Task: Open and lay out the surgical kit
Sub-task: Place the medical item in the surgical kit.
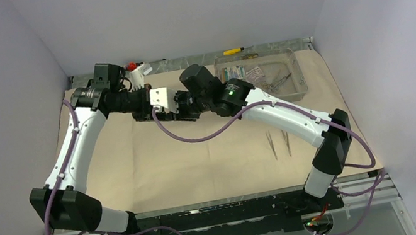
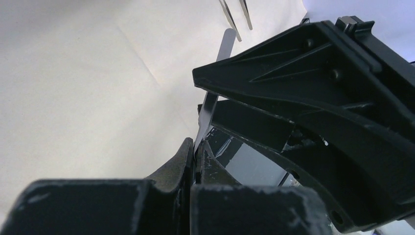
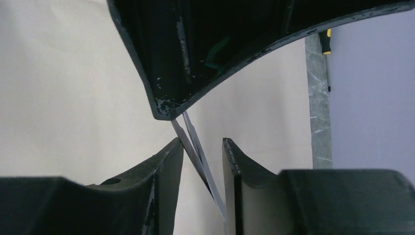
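Tweezers (image 2: pixel 228 44) are clamped in the left end effector (image 2: pixel 195 154) and held between the parted jaws of the right end effector (image 3: pixel 201 149), presumably for handover.

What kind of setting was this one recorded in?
Probably a robot lab booth, not a clinic: plain pale walls on three sides, a beige wrap cloth spread flat, a clear plastic tray on it.

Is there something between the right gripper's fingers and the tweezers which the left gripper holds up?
No, nothing visible. The left gripper is shut on the tweezers, and their free end lies in the gap between the open fingers of the right gripper. The left gripper's own finger sits close above, not between.
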Available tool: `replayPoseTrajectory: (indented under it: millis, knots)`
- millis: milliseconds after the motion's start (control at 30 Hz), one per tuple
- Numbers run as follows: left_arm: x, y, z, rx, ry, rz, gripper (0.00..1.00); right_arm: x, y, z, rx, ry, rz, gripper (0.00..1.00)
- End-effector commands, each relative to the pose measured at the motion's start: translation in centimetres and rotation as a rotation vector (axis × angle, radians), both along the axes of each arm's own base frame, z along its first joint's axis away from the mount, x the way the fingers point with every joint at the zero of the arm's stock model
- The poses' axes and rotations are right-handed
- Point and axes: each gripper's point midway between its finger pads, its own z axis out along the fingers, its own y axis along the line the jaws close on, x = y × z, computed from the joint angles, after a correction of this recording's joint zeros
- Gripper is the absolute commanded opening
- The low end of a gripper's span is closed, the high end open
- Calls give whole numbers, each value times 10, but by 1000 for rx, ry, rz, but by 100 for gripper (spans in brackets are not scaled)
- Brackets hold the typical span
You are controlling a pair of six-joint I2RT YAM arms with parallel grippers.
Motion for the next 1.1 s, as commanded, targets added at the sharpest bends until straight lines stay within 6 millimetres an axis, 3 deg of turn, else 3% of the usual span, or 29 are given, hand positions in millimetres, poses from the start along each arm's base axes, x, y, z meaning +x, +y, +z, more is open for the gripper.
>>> replayPoseTrajectory:
  millis: [0,67,133,167,267,333,433,633,800,933,1067]
  knots:
    - [-9,-2,19,-29,-58,-28,0,6,8,24,53,-75,-5,32]
    - [-9,-3,22,-39,-58,-34,0,7,8,27,60,-82,-11,21]
    - [-10,-3,25,-44,-65,-37,0,10,7,27,60,-81,-34,2]
    - [-9,-3,27,-43,-64,-35,9,12,7,27,56,-76,-51,0]
    - [-3,1,37,-10,-90,-11,62,12,3,25,42,-55,-77,0]
    - [4,3,44,6,-124,9,77,9,-2,21,35,-50,-81,0]
    - [15,5,51,21,-160,41,88,4,-10,17,38,-44,-92,0]
    - [41,22,38,115,-153,183,96,-6,-29,6,38,3,-151,0]
    - [66,58,17,259,-152,411,95,-11,-52,-19,77,126,-319,0]
    - [72,86,10,347,-211,570,95,-10,-86,-63,130,298,-651,0]
    - [71,95,8,361,-257,611,95,-18,-136,-125,85,482,-1069,0]
